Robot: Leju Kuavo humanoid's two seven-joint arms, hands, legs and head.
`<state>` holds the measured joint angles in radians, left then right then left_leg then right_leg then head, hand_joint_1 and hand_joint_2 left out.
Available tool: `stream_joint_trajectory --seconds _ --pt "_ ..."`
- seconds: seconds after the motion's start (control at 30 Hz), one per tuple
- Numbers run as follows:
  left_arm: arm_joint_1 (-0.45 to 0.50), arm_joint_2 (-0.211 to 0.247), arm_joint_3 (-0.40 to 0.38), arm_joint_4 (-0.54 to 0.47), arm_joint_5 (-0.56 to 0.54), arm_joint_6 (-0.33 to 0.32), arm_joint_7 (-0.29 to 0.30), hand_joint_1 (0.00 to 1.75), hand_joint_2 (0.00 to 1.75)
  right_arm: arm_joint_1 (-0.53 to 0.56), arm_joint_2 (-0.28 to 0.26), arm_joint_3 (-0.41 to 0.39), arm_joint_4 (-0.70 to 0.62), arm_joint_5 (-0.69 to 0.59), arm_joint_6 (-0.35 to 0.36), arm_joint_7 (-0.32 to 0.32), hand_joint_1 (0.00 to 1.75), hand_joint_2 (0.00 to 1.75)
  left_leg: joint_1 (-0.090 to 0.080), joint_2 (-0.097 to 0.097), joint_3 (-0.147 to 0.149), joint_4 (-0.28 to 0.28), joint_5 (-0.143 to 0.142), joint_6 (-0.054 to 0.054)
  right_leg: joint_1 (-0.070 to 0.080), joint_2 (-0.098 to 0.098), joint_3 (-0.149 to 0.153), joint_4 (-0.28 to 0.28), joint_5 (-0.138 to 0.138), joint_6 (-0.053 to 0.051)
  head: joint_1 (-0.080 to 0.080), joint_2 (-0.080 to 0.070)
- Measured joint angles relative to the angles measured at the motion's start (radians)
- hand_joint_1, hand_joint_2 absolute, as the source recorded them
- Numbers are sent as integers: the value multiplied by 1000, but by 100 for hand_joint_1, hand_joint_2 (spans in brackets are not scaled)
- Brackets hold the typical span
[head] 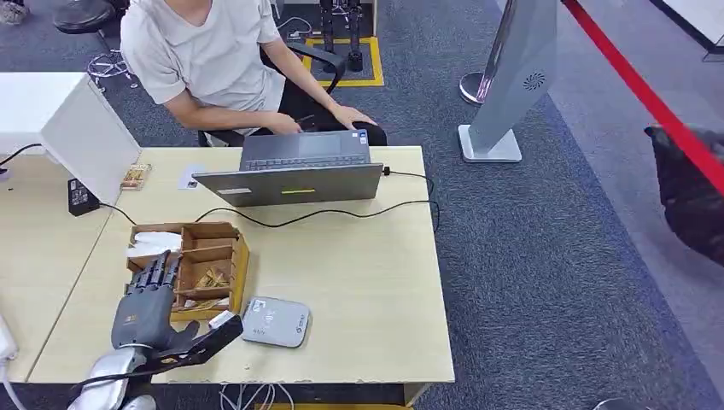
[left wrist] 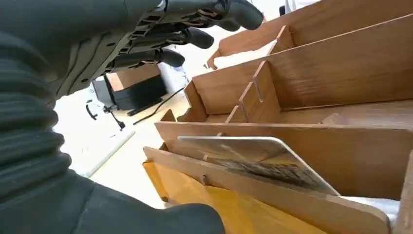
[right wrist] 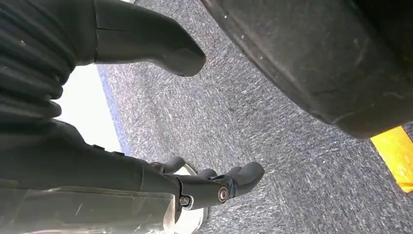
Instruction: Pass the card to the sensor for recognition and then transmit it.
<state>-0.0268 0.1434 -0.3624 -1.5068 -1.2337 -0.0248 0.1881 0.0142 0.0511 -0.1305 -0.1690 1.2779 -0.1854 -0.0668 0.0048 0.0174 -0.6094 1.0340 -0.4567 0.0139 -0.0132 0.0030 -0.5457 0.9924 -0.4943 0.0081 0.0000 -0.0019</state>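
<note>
A wooden compartment box (head: 241, 256) stands at the table's front left. A pale card (left wrist: 258, 161) with a dark printed strip leans tilted in one of its slots (head: 210, 279). My left hand (head: 147, 303) hovers over the box's near left part, fingers spread and straight, thumb pointing toward the sensor, holding nothing. In the left wrist view its fingers (left wrist: 185, 36) stretch out above the box (left wrist: 341, 78), apart from the card. The grey flat sensor pad (head: 273, 322) lies just right of the box. My right hand (right wrist: 146, 175) hangs over grey carpet, fingers loose and empty.
A person sits behind an open grey laptop (head: 290, 175) at the table's far edge. A black cable (head: 341, 212) crosses the table and a black adapter (head: 82, 196) lies far left beside a white box (head: 68, 120). A white kiosk stand (head: 512, 77) is on the carpet.
</note>
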Motion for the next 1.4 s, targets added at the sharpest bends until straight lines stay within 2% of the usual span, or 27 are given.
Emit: stream_joint_trajectory --seconds 0.47,0.73,0.87,1.4 --pt "-2 -7 6 10 -12 7 -2 0 175 0 0 0 0 0 0 1 0 175 0 0 0 0 0 0 0 0 0 0 0 0 0 0" --pt "3 -31 9 8 -74 142 -70 0 175 0 0 0 0 1 0 -5 0 175 0 0 0 0 0 0 0 0 0 0 0 0 0 0" --pt "7 -34 9 5 -80 172 -93 0 175 0 0 0 0 3 0 -8 0 175 0 0 0 0 0 0 0 0 0 0 0 0 0 0" --pt "15 -35 9 5 -79 183 -108 0 175 0 0 0 0 3 0 -8 0 175 0 0 0 0 0 0 0 0 0 0 0 0 0 0"
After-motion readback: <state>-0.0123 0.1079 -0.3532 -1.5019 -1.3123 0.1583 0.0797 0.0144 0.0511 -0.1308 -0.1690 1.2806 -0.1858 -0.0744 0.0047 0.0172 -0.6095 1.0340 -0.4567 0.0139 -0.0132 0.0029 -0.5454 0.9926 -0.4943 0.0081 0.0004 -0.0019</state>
